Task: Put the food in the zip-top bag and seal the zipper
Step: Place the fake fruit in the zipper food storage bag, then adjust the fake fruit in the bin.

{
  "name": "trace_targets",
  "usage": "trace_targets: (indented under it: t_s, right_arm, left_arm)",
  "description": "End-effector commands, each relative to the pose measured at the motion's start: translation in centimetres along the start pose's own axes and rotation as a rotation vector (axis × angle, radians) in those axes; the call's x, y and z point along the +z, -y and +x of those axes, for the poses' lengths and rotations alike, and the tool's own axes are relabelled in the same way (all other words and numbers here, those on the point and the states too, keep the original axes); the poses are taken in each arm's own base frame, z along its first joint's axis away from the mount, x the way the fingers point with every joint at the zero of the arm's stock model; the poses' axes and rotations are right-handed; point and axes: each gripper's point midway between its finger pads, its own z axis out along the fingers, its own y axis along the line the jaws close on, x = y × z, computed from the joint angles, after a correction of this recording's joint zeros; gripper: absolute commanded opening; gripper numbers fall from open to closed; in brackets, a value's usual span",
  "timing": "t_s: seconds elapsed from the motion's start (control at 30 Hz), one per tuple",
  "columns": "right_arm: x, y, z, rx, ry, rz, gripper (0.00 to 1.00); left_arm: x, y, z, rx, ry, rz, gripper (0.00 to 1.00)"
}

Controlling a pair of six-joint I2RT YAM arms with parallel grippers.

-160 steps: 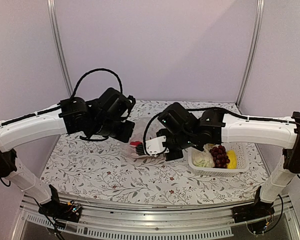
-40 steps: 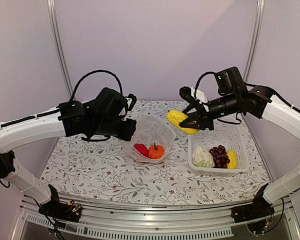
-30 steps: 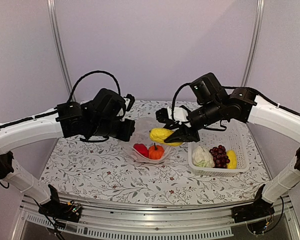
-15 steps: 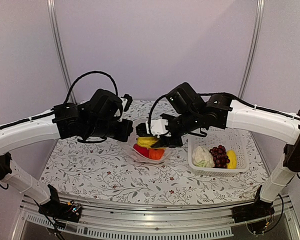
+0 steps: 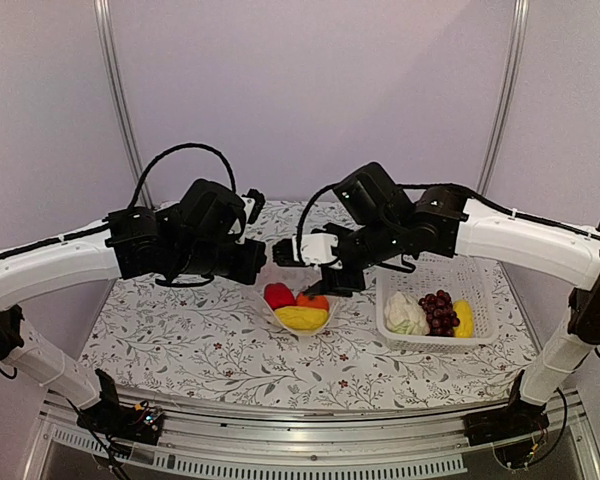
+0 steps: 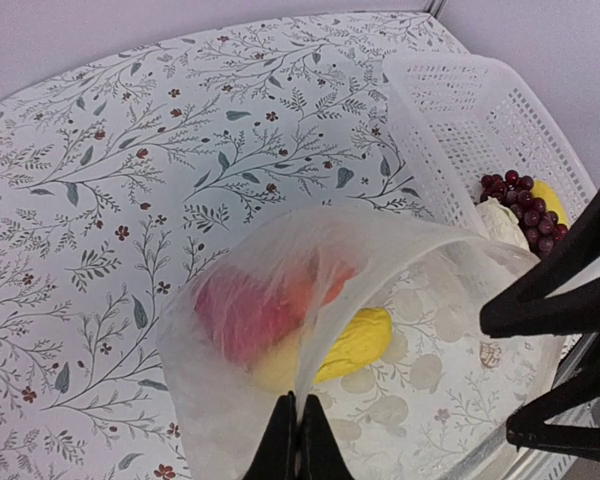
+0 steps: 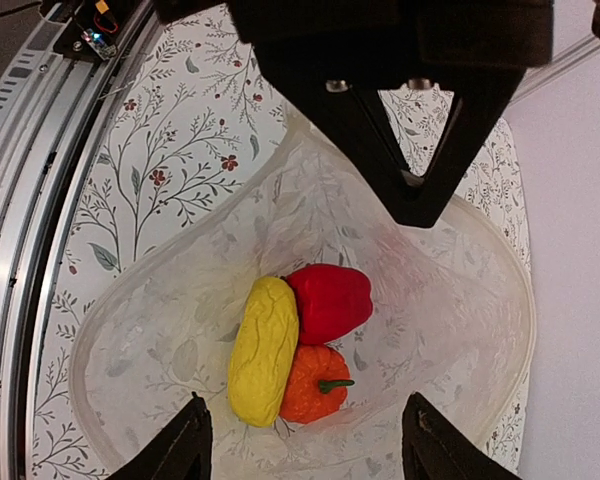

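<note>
The clear zip-top bag (image 5: 325,297) stands open on the table, and my left gripper (image 6: 298,432) is shut on its rim, holding the mouth up. Inside lie a red pepper (image 7: 328,302), an orange pumpkin (image 7: 315,385) and a long yellow piece (image 7: 263,350), all touching. My right gripper (image 7: 305,425) hangs open just above the bag's mouth, with nothing between its fingers. In the top view it (image 5: 305,270) is right of the left gripper (image 5: 248,262). The zipper is too faint to make out.
A white slotted basket (image 5: 480,335) stands right of the bag with a cauliflower (image 5: 406,314), a grape bunch (image 5: 440,310) and another yellow piece (image 5: 464,318). The flowered tablecloth (image 5: 180,330) spreads to the left and front. A metal rail runs along the near edge.
My right gripper carried the yellow piece from above the basket to the bag, opened and let it go. It now lies in the bag beside the pepper and pumpkin. The left gripper kept its hold.
</note>
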Motion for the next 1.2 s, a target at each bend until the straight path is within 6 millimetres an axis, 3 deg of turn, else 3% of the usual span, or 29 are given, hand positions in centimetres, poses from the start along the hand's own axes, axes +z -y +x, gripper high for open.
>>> trace_targets:
  t_s: [0.0,0.23,0.47,0.7,0.9,1.17]
  right_arm:
    - [-3.4,0.0,-1.6,0.037,0.044,0.010,0.64]
    - [-6.8,1.3,-0.6,0.125,0.066,0.037,0.63]
    - [-8.6,3.1,3.2,0.210,0.025,0.100,0.63]
    - [-9.8,3.6,6.3,0.284,-0.005,0.128,0.63]
    - [-10.1,2.7,10.8,0.356,-0.086,0.131,0.62]
    - [-11.9,1.3,17.5,0.451,-0.242,0.139,0.63]
  left_arm:
    - [0.1,-0.5,-0.1,-0.012,0.006,-0.003,0.00]
    - [0.1,-0.5,-0.1,-0.010,0.008,0.000,0.00]
    - [0.1,-0.4,-0.1,-0.007,0.008,0.006,0.00]
    - [0.2,-0.2,-0.2,-0.008,0.008,0.010,0.00]
    - [0.2,-0.2,-0.2,-0.006,0.008,0.012,0.00]
    - [0.2,-0.3,-0.2,0.006,0.010,0.009,0.00]
